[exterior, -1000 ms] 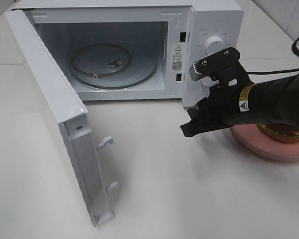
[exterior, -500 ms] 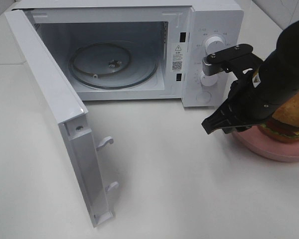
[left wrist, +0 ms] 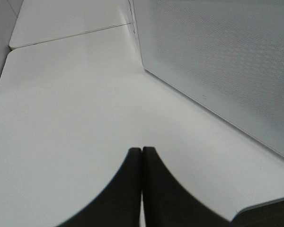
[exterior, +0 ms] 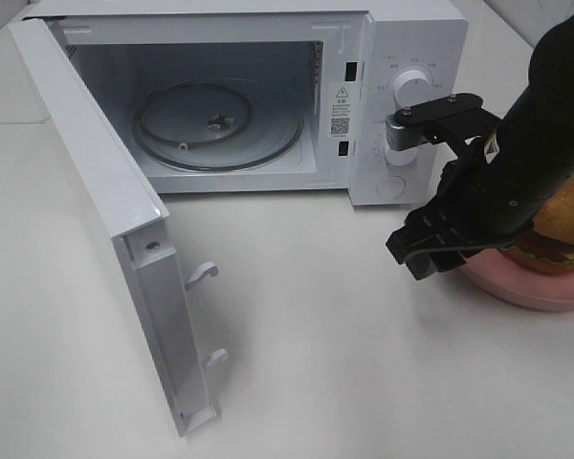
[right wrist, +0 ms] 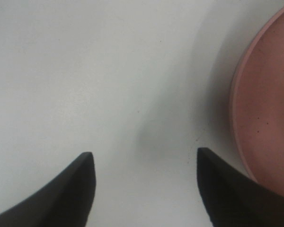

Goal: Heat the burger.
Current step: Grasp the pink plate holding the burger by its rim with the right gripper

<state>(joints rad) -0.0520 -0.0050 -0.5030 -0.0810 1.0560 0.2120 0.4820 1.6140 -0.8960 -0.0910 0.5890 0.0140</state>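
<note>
The right arm (exterior: 526, 163) has been raised from a low, nearly level reach across the right of the frame to a steep pose coming down from the upper right corner. The right gripper (exterior: 416, 256) has been carried from just right of the frame's centre toward the right edge, and is now placed just beside the left rim of the plate (exterior: 517, 287). Its jaws, slightly open a second ago, have been spread about half open. The burger (exterior: 566, 222), of which only a sliver was shown below the arm, has been uncovered at the right edge, so that its bun is seen.
</note>
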